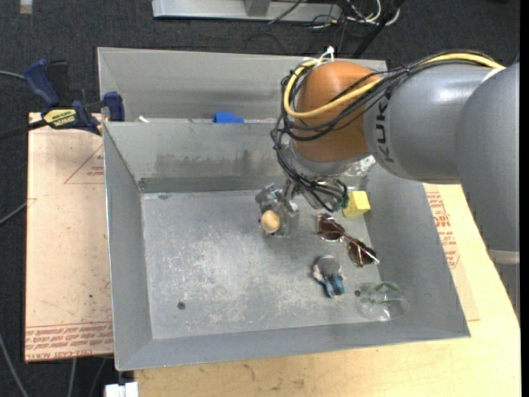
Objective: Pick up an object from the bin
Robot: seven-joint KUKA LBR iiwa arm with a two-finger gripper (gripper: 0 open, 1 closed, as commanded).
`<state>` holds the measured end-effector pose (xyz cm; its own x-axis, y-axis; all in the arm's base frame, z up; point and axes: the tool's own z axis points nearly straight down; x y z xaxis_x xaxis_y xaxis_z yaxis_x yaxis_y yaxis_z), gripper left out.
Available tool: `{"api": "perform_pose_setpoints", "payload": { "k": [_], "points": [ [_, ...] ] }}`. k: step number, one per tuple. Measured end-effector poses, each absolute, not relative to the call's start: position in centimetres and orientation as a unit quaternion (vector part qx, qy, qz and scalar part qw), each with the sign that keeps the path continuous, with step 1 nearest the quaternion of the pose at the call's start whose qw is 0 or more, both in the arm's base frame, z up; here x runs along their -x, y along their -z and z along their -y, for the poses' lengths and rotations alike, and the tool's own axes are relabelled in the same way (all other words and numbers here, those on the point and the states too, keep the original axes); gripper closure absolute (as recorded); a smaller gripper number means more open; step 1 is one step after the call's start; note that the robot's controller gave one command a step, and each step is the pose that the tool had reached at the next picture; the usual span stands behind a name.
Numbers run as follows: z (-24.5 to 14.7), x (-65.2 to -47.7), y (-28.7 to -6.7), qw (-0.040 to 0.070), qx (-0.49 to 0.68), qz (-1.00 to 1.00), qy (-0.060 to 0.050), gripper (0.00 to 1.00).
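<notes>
- half covering the far right of the grey bin, reaching in from the right with a thick grey arm and an orange-capped wrist wrapped in black and yellow cables.
- hanging the gripper low over the bin floor, a little right of the middle and toward the far wall.
- sitting right up against a small tan ball at the gripper's near left side, touching it or very nearly so.
- not showing clearly whether pinching that ball or merely standing beside it, so leaving the state of the grip as impossible to tell.
- lying just right of the gripper: a yellow block, close under the wrist's cables.
- resting nearer and further right: a pair of brown sunglasses, apart from the ball.
- lying nearer still: a small grey and blue thing, and beside it, toward the near right corner, a clear plastic piece.
- peeking over the far wall: a blue thing, well apart from the rest.
</notes>
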<state>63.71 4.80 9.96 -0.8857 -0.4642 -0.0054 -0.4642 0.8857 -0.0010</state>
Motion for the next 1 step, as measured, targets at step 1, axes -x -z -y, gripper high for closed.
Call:
{"api": "perform_pose_setpoints", "payload": {
  "k": [1],
  "points": [
    [-4.81, -63.58, -10.57, 0.0, 0.239, -0.971, -0.001, 1.0]
  ]
}}
